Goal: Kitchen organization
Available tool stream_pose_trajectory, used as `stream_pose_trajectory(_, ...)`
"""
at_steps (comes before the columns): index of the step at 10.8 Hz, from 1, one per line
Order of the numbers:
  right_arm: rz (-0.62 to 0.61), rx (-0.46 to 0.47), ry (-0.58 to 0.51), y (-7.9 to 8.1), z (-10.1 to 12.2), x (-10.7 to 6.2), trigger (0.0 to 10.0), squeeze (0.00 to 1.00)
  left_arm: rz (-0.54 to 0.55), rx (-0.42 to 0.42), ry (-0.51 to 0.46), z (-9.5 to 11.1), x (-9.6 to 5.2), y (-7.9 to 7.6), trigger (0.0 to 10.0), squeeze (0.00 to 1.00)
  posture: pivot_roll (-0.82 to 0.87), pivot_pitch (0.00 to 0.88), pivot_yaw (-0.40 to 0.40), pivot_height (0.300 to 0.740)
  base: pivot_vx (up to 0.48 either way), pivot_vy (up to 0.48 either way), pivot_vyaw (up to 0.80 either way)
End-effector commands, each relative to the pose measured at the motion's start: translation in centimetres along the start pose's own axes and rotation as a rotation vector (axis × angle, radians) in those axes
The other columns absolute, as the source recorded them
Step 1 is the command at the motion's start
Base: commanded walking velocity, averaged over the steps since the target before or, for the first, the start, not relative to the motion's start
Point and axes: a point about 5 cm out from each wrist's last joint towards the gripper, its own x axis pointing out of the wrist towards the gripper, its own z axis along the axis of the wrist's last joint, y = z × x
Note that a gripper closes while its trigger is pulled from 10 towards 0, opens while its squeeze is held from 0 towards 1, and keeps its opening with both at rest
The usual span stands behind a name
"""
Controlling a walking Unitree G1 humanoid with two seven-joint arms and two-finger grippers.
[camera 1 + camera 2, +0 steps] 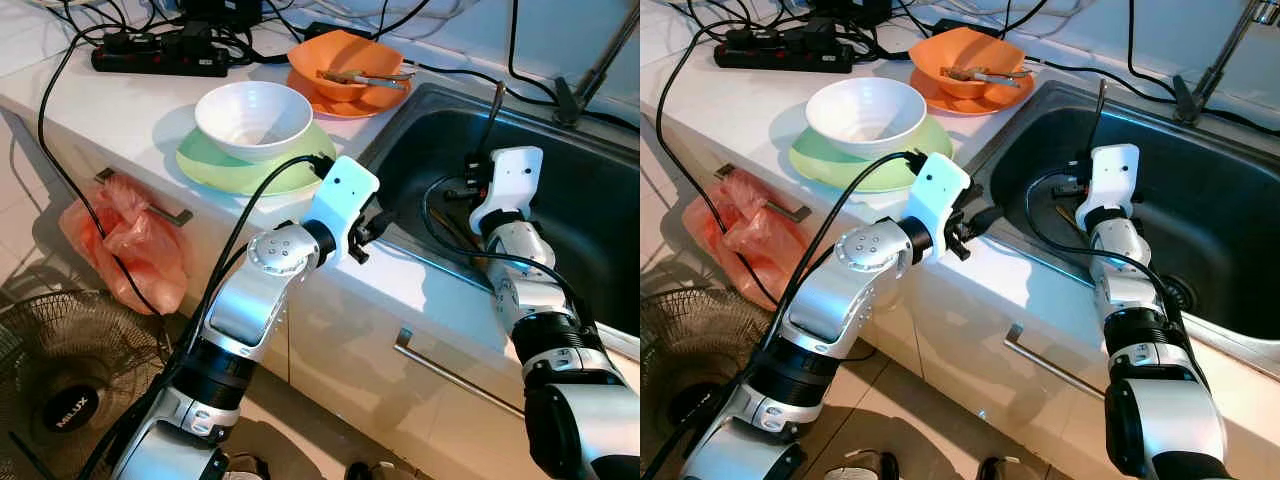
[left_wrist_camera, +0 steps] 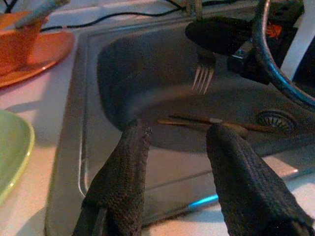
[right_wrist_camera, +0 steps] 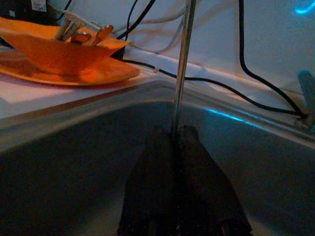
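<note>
My right gripper (image 1: pixel 480 168) hangs inside the steel sink (image 1: pixel 600 200), shut on a metal fork (image 2: pixel 203 77). The fork's tines point down and its handle (image 3: pixel 183 64) rises straight up between the closed fingers. My left gripper (image 2: pixel 174 135) is open over the sink's near left rim, with nothing between its fingers (image 2: pixel 123 177). A wooden spoon and another thin utensil lie on the sink bottom beyond it. On the counter stands an orange bowl (image 1: pixel 345 62) holding utensils, set on an orange plate.
A white bowl (image 1: pixel 253 118) sits on a green plate (image 1: pixel 215 165) left of the sink. A power strip (image 1: pixel 160 55) and cables lie at the counter's back. An orange plastic bag (image 1: pixel 130 240) hangs from a drawer handle; a fan (image 1: pixel 60 390) stands on the floor.
</note>
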Motion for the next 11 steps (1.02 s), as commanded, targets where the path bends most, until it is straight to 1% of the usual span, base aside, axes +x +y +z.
stream_pose_trajectory(1, -0.006, -0.014, -0.011, -0.18, 0.48, 0.31, 10.0, 0.0, -0.029, 0.0, 0.001, 0.08, -0.11, -0.59, 10.0, 0.0, 0.06, 0.092, -0.039, 0.74, 0.0, 0.0, 0.0)
stream_pose_trajectory(3, 0.004, -0.015, 0.006, 0.05, 0.21, 0.35, 10.0, 0.0, -0.033, -0.005, 0.023, -0.19, -0.14, -0.71, 10.0, 0.0, 0.06, 0.09, -0.039, 0.74, 0.0, 0.0, 0.0)
stream_pose_trajectory(4, 0.003, -0.012, 0.007, 0.07, 0.17, 0.34, 10.0, 0.78, -0.035, -0.005, 0.026, -0.22, -0.12, -0.75, 10.0, 0.0, 0.06, 0.09, -0.039, 0.74, 0.0, 0.0, 0.0)
stream_pose_trajectory(5, 0.002, -0.011, 0.011, 0.11, 0.05, 0.31, 10.0, 1.0, -0.038, -0.003, 0.031, -0.31, -0.11, -0.84, 10.0, 0.0, 0.06, 0.09, -0.039, 0.74, 0.0, 0.0, 0.0)
stream_pose_trajectory(11, -0.002, -0.011, 0.02, 0.04, -0.08, 0.29, 10.0, 1.0, -0.024, -0.009, 0.029, -0.24, -0.16, -0.75, 10.0, 0.0, 0.07, 0.111, -0.045, 0.74, 0.0, 0.0, 0.0)
